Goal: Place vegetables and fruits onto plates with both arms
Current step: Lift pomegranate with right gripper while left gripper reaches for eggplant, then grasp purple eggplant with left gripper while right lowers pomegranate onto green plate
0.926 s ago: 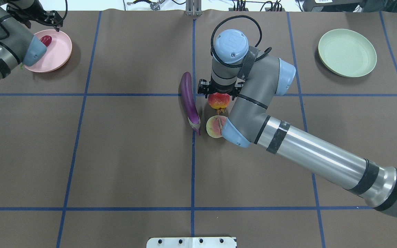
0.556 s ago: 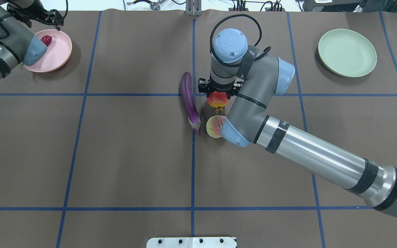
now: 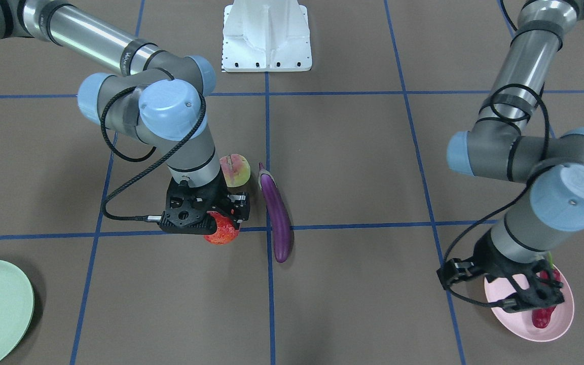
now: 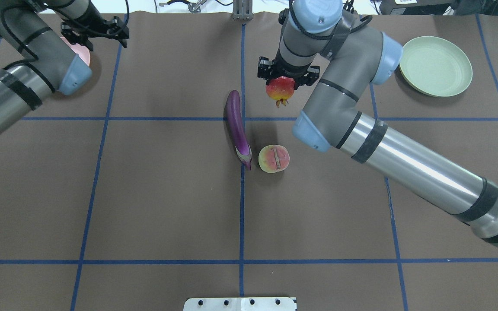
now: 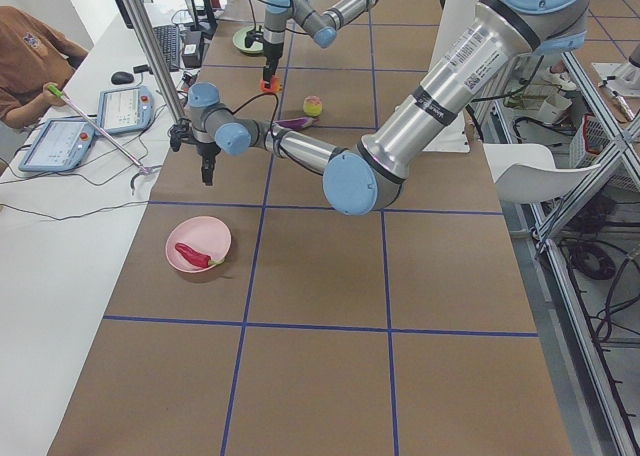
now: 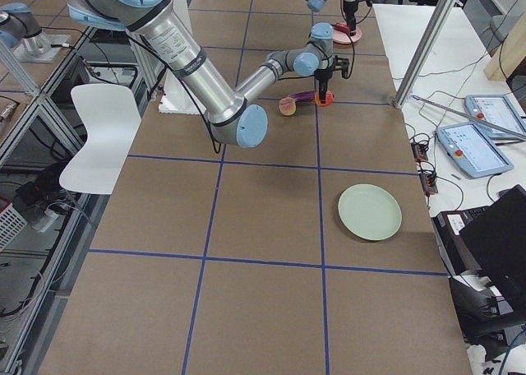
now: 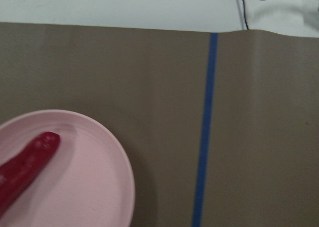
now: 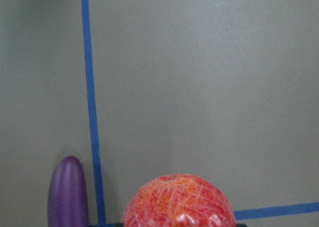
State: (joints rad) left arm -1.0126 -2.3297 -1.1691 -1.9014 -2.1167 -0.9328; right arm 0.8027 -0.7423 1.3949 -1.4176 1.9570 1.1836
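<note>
Red-orange fruit (image 4: 280, 89) hangs clamped in the right fingers (image 4: 264, 73) beside the eggplant (image 4: 237, 125), likely bound for the green plate (image 4: 435, 65); left fingers (image 4: 119, 34) spread, empty.

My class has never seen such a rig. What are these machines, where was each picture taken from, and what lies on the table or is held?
A left arm and a right arm work at a brown table. Pictures come from above, across the table, both ends, and a camera on each wrist. The right gripper holds a red-orange fruit above the table. The left gripper hangs open near the pink plate, where a red chili lies. An eggplant and a peach lie mid-table; the green plate is empty.
</note>
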